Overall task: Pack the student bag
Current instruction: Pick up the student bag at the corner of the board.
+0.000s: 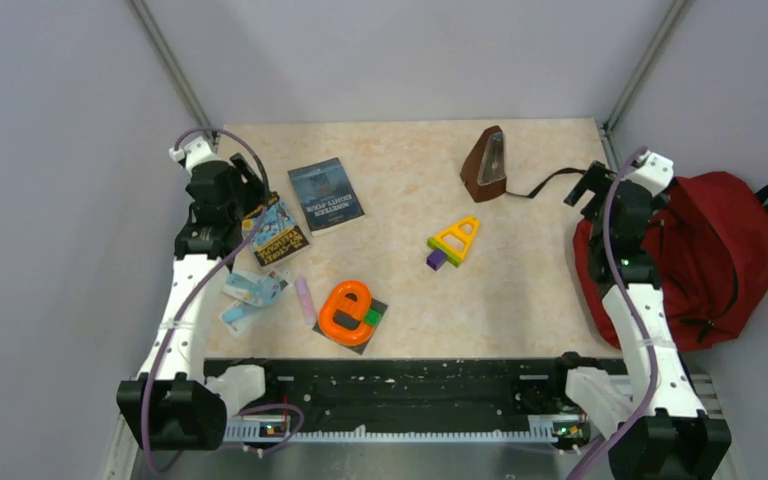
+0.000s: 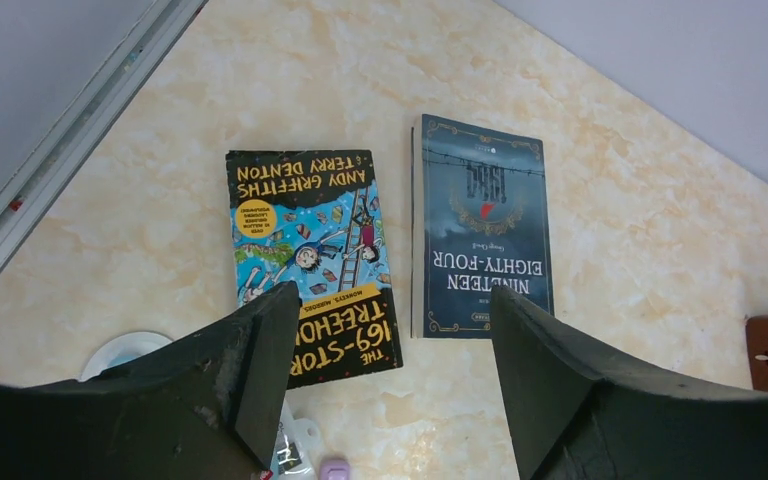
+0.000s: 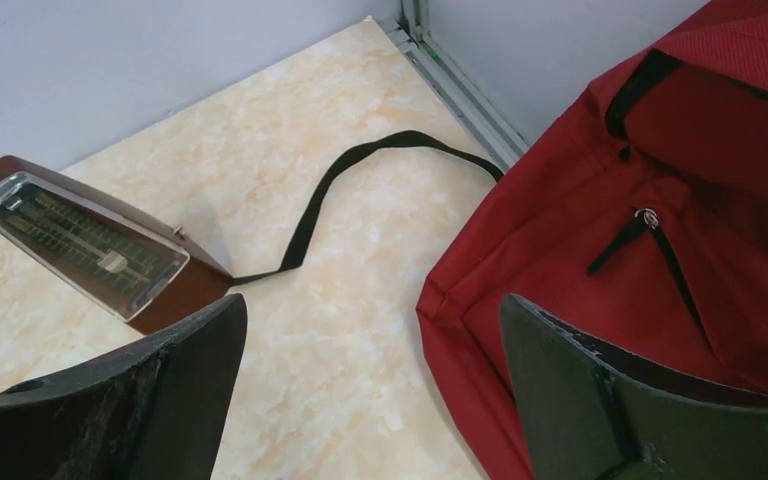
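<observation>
The left gripper [image 2: 388, 335] has its fingers spread wide and empty above two books at the table's [image 1: 400, 160] far left, the Treehouse paperback [image 2: 310, 260] and Nineteen Eighty-Four [image 2: 480, 240]. The right gripper [image 3: 372, 330], also open and holding nothing, hangs between the brown metronome [image 3: 90, 250] and the student bag [image 3: 580, 260], which lies at the table's right edge. Packing looks barely begun: the books, metronome, yellow triangle toy [image 1: 455, 242] and orange letter toy [image 1: 345, 308] all lie out, and the bag already lies open, so only loading is left.
</observation>
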You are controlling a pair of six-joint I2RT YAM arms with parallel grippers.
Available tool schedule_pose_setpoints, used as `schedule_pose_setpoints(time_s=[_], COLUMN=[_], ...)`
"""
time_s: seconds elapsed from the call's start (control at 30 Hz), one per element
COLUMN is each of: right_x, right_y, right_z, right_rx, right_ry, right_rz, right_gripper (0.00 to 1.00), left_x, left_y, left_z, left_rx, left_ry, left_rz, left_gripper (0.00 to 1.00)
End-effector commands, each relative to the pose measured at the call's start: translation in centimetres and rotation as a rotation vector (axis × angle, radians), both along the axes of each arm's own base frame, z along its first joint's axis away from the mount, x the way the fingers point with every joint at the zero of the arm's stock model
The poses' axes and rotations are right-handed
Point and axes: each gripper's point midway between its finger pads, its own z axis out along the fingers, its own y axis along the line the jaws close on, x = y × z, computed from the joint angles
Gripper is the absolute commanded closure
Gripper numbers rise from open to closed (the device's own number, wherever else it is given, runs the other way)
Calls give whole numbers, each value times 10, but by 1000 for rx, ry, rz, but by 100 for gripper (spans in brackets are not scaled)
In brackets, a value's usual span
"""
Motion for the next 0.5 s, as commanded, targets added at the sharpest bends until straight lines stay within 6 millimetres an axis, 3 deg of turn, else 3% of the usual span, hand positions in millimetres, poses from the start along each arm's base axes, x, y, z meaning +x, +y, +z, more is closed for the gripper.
schedule_pose_setpoints(time_s=[0.0,0.13,0.33,0.47], right_x=[-6,-5,-8,-19], right_y=[-8,-9,-18,-39], right_z=[6,1,-6,-28], right_rx=[10,25,12,-18], right_ry=[-49,-34,0,85], right_rz=[-55,-70,-130,-273], right_gripper=[4,2,2,1], left_x=[3,1,8,14], left_y=[-3,-4,-11,-16], left_z=[27,28,18,17], left_rx=[40,58,16,-31], left_ry=[-45,-64,-50,-68], left_rz=[-44,-66,-85,-85], left_gripper=[25,16,15,15])
